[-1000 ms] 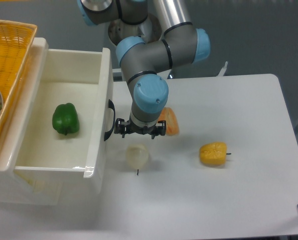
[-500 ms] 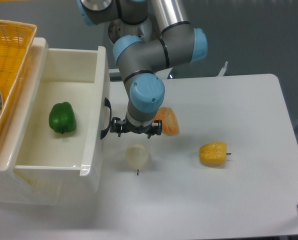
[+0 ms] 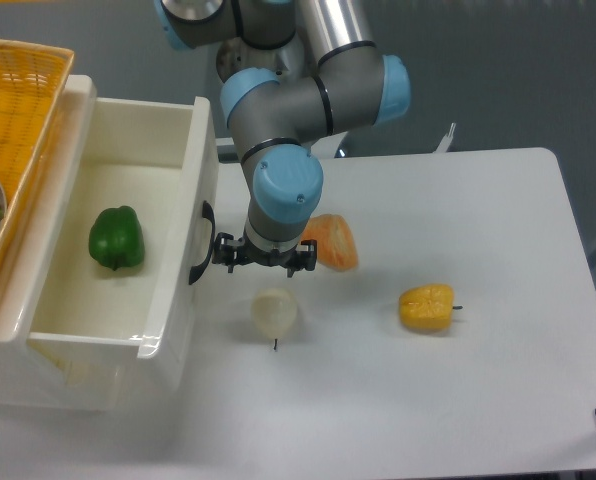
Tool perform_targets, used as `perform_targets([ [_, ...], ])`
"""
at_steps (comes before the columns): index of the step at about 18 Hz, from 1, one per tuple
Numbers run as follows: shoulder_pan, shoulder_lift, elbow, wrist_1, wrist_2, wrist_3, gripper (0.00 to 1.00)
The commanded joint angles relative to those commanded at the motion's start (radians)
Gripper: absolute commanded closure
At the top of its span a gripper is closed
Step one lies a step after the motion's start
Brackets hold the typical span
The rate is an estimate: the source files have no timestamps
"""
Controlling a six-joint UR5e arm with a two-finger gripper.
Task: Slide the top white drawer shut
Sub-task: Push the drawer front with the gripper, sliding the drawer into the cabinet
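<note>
From the fixed camera we see the gripper (image 3: 265,261) pointing down beside the black handle (image 3: 200,243) of the top white drawer (image 3: 128,330), which stands pulled out to its left; its fingers are spread wide. A green pepper (image 3: 116,238) lies inside that drawer. Just below the gripper sits a pale onion (image 3: 275,311), an orange pepper (image 3: 331,241) right behind it, a yellow pepper (image 3: 427,307) farther right, a yellow wicker basket (image 3: 13,120) far left

At nine o'clock we lose the yellow basket (image 3: 18,130) past the frame edge. The arm's wrist hides part of the orange pepper (image 3: 333,240).
</note>
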State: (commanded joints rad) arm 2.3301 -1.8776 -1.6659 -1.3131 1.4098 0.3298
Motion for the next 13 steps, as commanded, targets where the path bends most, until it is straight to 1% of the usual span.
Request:
perform_targets([
  [13, -0.037, 0.014, 0.000, -0.011, -0.002, -0.009, 0.00],
])
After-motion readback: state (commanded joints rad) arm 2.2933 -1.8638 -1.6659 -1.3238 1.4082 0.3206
